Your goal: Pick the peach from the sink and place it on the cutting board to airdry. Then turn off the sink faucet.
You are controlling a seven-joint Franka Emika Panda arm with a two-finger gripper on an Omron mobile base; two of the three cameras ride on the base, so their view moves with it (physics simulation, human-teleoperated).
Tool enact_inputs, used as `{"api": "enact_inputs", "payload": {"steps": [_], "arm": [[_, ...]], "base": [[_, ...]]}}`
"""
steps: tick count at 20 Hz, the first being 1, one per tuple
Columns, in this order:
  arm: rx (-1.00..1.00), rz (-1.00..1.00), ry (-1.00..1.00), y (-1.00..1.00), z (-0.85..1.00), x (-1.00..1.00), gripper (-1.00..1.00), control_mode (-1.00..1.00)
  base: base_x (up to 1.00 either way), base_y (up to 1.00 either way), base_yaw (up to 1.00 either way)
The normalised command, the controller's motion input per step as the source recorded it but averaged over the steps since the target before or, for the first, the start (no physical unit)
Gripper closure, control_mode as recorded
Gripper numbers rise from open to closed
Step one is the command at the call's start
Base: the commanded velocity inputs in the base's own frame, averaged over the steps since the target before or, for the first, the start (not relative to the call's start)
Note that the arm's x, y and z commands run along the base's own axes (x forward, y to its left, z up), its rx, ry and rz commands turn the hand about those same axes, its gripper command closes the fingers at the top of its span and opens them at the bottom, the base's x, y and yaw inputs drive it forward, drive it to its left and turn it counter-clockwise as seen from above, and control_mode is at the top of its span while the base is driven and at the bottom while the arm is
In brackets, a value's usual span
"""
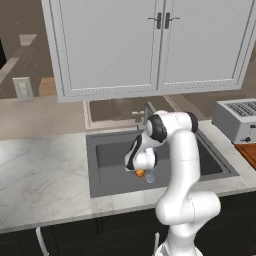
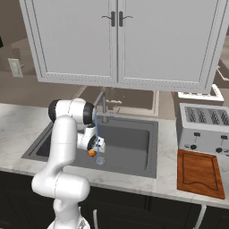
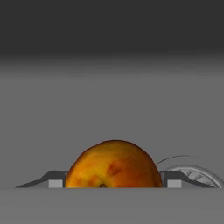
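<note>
Peach in our grip, down in the sink.

Left to right: we've got marble counter (image 1: 40, 170), then the dark sink (image 2: 129, 143), where our gripper (image 3: 114, 183) has its fingertips (image 3: 54, 183) closed snug on either side of the peach (image 3: 114, 166), beside the silver drain (image 3: 197, 175). Water runs from the gooseneck faucet (image 2: 102, 105). Further right sits the toaster (image 2: 203, 127), with the cutting board (image 2: 199, 173) just in front.

Marble counter (image 2: 18, 125) (toaster (image 2: 203, 127), cutting board (image 2: 198, 172))
</note>
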Motion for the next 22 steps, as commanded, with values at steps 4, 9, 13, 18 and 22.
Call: {"api": "enact_inputs", "payload": {"steps": [4,9,13,18,22], "arm": [[0.02,0.00,0.00,0.00,0.10,0.00,1.00,-1.00],[0.01,0.00,0.00,0.00,0.12,0.00,1.00,-1.00],[0.00,0.00,-0.02,0.00,0.06,-0.05,1.00,-1.00],[0.00,0.00,-0.06,0.00,0.01,-0.17,1.00,-1.00],[0.00,0.00,-0.11,0.00,0.06,-0.24,1.00,-1.00]], "base": [[0.00,0.00,0.00],[0.00,0.00,0.00],[0.00,0.00,0.00],[0.00,0.00,0.00],[0.00,0.00,0.00]]}}
